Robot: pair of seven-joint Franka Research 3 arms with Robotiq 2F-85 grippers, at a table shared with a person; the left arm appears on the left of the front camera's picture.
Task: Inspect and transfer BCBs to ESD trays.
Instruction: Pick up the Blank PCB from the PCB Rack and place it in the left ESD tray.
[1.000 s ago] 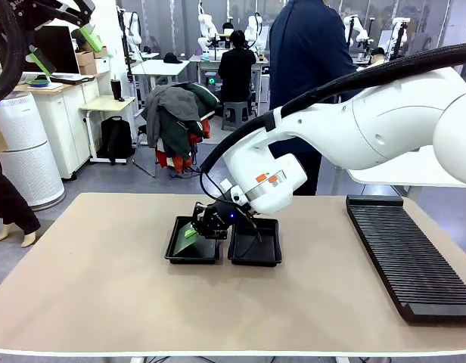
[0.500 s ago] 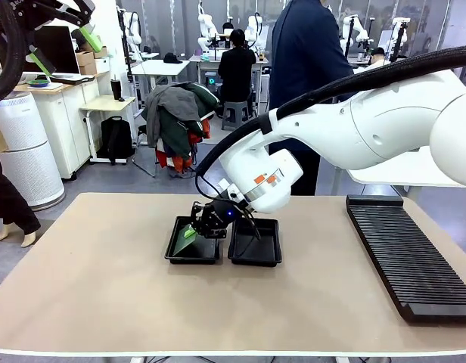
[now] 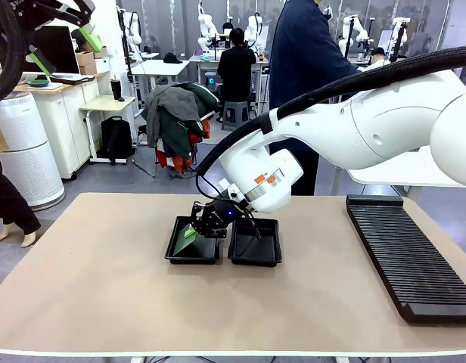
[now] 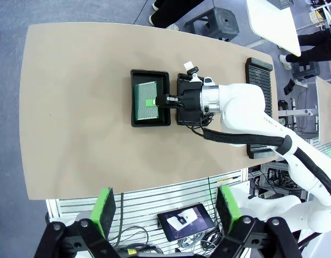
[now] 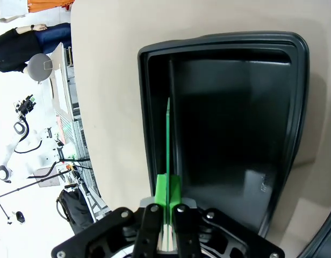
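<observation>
The left gripper [image 4: 166, 210], jaws spread wide and empty, hangs high above the tan table [image 3: 89, 287]. Below it, the thin green rectangular circuit board [image 4: 145, 101] sits tilted inside the left shallow black plastic tray [image 3: 189, 259], pinched by one edge in the right gripper [image 3: 206, 221] (whether its low edge touches the tray floor is unclear). The matching right tray [image 3: 255, 262] lies bare just beside. Released at this slant, the board could slap down or lodge against the rim. Since a second ago the right gripper [image 3: 369, 128] has barely moved; the board hangs over the same tray.
</observation>
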